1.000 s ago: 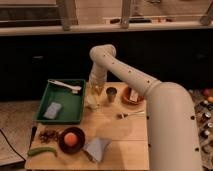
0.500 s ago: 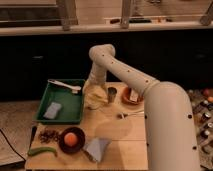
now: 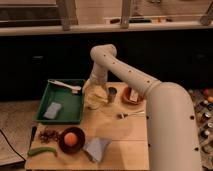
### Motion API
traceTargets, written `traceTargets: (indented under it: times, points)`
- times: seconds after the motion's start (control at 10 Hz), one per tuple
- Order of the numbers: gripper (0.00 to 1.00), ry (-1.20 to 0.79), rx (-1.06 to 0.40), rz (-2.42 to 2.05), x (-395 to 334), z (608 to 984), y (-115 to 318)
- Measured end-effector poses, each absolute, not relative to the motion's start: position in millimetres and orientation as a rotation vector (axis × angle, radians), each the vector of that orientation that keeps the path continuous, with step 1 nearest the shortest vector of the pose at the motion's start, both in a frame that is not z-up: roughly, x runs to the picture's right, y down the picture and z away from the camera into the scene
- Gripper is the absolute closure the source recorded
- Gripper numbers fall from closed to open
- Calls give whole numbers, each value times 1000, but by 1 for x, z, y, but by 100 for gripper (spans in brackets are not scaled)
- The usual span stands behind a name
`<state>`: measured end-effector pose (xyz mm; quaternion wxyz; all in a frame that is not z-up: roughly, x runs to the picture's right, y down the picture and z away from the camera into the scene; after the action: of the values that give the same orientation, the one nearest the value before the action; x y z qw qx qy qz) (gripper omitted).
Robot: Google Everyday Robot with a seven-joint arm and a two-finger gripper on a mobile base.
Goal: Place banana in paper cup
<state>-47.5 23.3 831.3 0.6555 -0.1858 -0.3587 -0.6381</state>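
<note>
Your banana shows pale at the paper cup, directly under the gripper, whose grip you cannot tell, with the green tray edge just left of the cup, the metal cup just right, and bare table in front.

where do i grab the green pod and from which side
Mid-length, from straight above, pinching across its narrow width: the green pod lies flat and long near the front left corner of the table, with nothing over it. The gripper is far off, at the paper cup.
</note>
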Motion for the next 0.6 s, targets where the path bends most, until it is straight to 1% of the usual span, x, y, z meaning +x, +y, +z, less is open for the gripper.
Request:
traceTargets:
  times: [0.6]
  points:
    - [20, -804, -399, -1450, -46, 830, 21]
